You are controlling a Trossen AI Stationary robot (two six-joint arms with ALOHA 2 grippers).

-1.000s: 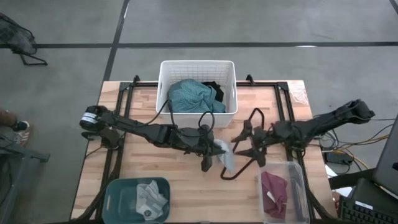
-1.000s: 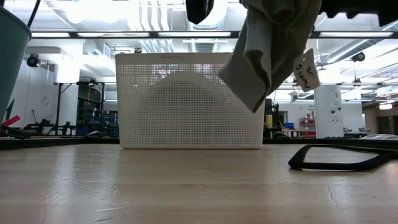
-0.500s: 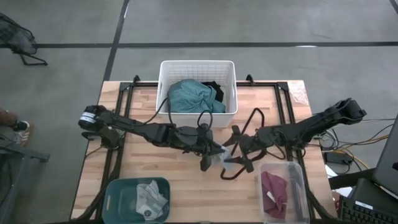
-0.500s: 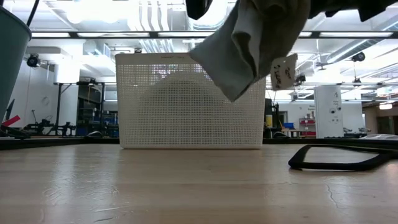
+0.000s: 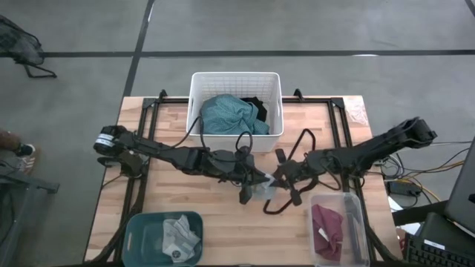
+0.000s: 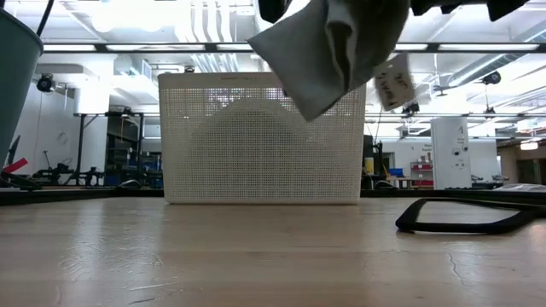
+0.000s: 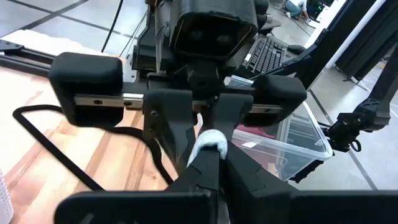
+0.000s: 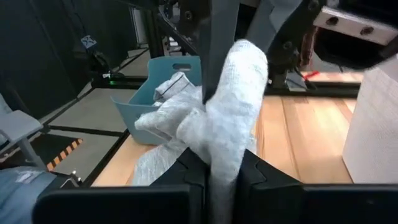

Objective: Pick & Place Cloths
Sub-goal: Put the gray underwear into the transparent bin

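A pale grey cloth [image 6: 328,47] with a paper tag [image 6: 392,83] hangs in the air over the table's middle. My left gripper [image 5: 257,178] comes at it from the left and my right gripper [image 5: 277,178] from the right. They meet tip to tip and both are shut on it. A teal cloth [image 5: 226,115] and a black garment [image 5: 256,107] lie in the white basket [image 5: 197,104]. A maroon cloth [image 5: 326,226] lies in the clear bin [image 5: 356,211]. White and grey rags [image 5: 178,236] lie in the teal bin [image 5: 137,230]. My left gripper pinches a bunched fold at the cloth's top [image 7: 210,140] between its two fingers, coming about level from the table's left. The cloth hangs below, clear of the table. My right gripper pinches the same bunched part [image 8: 229,134] between its two fingers, about level from the table's right, right against the left fingers [image 8: 217,37]. The rest [image 8: 165,124] droops slack beneath.
A thin black wire hanger [image 5: 297,159] lies on the table under and behind the right gripper, and shows low at the right in the low view [image 6: 465,217]. The white basket stands at the far middle, the teal bin near left, the clear bin near right.
My right gripper has gone toward the table's left edge to the hanging cloth and shut on it beside the left fingers. The cloth's lower end has swung up and sideways and now hangs higher above the table.
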